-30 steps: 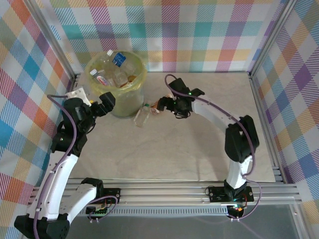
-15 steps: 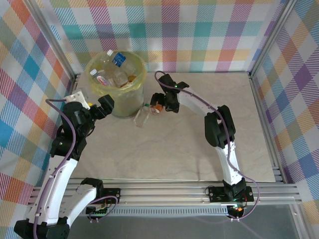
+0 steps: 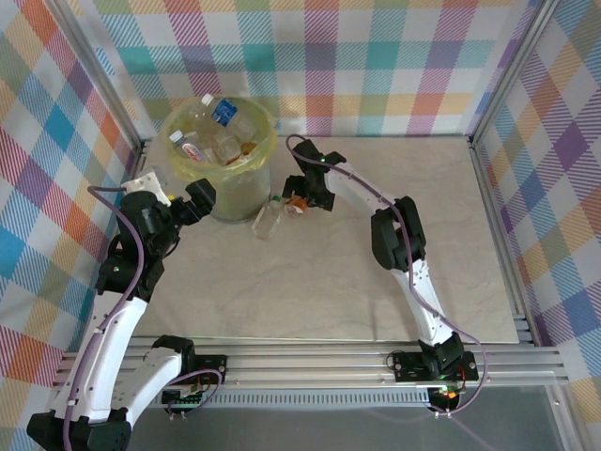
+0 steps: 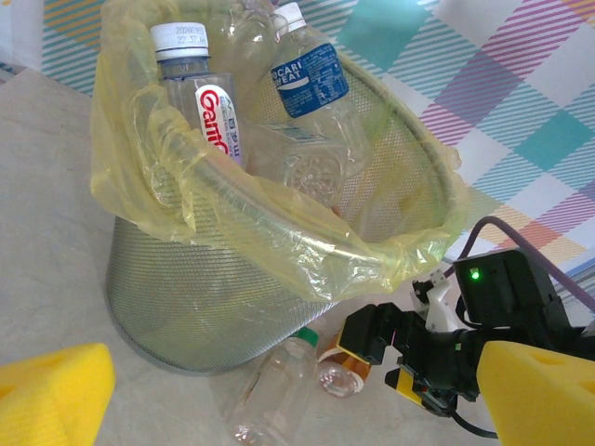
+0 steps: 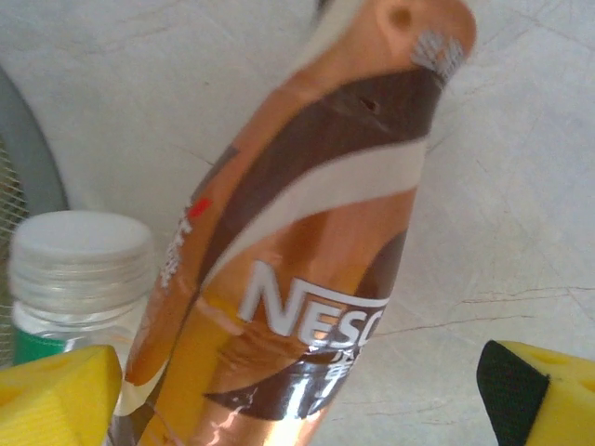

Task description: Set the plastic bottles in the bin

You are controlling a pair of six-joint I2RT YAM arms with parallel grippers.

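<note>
The bin (image 3: pixel 237 194) stands at the back left, its yellow-green bag holding several plastic bottles, one with a blue label (image 4: pixel 310 79) and one with a red label (image 4: pixel 216 121). Two bottles lie on the table at its right foot: a clear one with a green neck band (image 3: pixel 267 222) (image 4: pixel 274 390) and an orange-brown one (image 3: pixel 293 204) (image 5: pixel 307 260). My right gripper (image 3: pixel 302 195) (image 5: pixel 297 409) is open, its yellow pads (image 5: pixel 56 395) either side of the orange-brown bottle. My left gripper (image 3: pixel 201 194) (image 4: pixel 297 404) hangs open beside the bin's near wall.
The mesh wall of the bin (image 4: pixel 186 297) is close in front of my left gripper. A metal frame rail (image 3: pixel 488 188) and checked cloth walls bound the table. Open tabletop (image 3: pixel 310 282) stretches in front of the bottles.
My right arm has swung left and reached down to the orange-brown bottle by the bin, its elbow folding inward. The left arm has hardly moved.
</note>
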